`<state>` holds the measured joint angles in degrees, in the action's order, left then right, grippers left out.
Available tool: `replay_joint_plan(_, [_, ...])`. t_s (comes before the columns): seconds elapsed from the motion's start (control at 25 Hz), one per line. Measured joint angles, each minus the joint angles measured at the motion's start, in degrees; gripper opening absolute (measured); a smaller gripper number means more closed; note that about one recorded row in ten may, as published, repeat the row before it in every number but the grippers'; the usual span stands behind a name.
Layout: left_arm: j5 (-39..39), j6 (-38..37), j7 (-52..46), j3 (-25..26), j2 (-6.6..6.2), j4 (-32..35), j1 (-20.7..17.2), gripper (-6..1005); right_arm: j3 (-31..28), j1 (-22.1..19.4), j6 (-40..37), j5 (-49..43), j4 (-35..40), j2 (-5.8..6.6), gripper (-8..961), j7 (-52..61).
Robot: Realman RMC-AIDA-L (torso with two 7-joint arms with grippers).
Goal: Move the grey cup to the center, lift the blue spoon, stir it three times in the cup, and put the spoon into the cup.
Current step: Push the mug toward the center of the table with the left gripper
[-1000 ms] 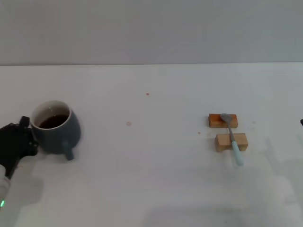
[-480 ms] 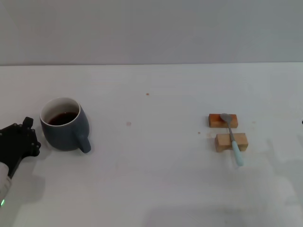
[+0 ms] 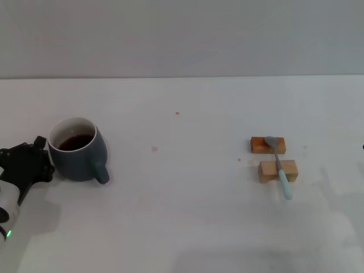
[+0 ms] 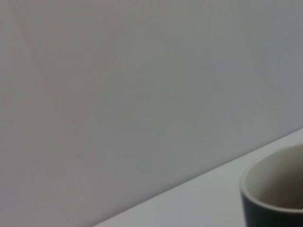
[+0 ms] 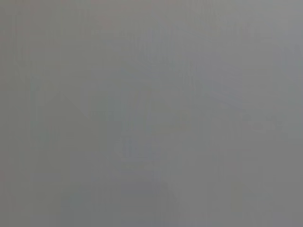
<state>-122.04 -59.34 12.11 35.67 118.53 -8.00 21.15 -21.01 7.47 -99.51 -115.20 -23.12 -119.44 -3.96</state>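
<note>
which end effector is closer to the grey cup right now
Left. The left end effector sits right beside the grey cup, on the side away from the handle. The right end effector is out of view, beyond the table's right edge.

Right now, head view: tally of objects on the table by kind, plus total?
Cups: 1, the grey cup, dark liquid inside
Spoons: 1, the blue spoon, lying across the blocks
Wooden blocks: 2, far block and near block
Total: 4
The left gripper sits beside the cup and is not counted.
</note>
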Motion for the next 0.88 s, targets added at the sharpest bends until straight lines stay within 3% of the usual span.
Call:
replay_joint_plan(0.64, [-0.3, -0.3, 0.0, -8.1, 0.31, -5.7, 0.1, -2, 0.7, 0.0, 0.0, 0.0, -0.2, 0.00, 828, 0.0])
replay_joint_plan(0.88, [0.0, -0.3, 0.0, -7.5, 0.18, -5.1, -0.3, -2, 0.7, 0.0, 0.0, 0.0, -0.1, 0.00, 828, 0.0])
